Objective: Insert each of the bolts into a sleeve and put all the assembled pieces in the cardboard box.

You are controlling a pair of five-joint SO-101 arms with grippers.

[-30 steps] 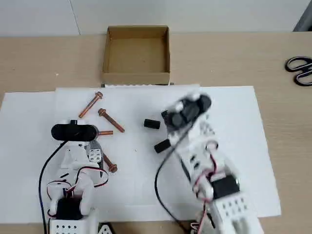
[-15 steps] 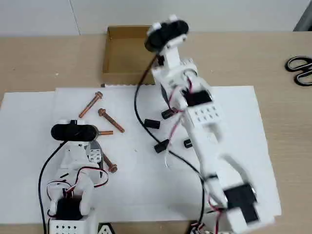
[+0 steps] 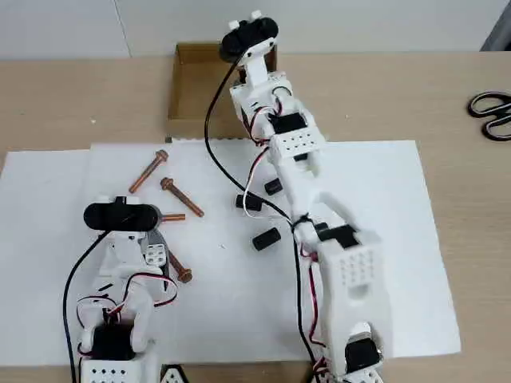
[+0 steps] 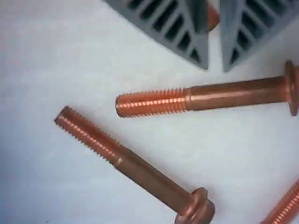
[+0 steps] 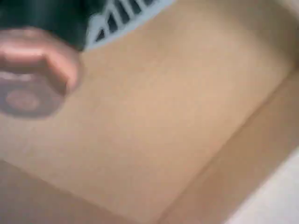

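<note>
Copper bolt (image 5: 28, 88) in a black sleeve (image 5: 42, 18), clamped by the right tool (image 5: 70, 32), hangs over the cardboard box (image 3: 200, 126); the left tool (image 4: 214, 56) grips nothing.

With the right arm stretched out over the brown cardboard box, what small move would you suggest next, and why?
Probably open the right gripper's fingers. The right wrist view shows a copper-coloured metal bolt held above the bare floor of the cardboard box, so releasing should drop it inside.

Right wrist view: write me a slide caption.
A sleeved bolt held over the bare floor of the cardboard box.
</note>
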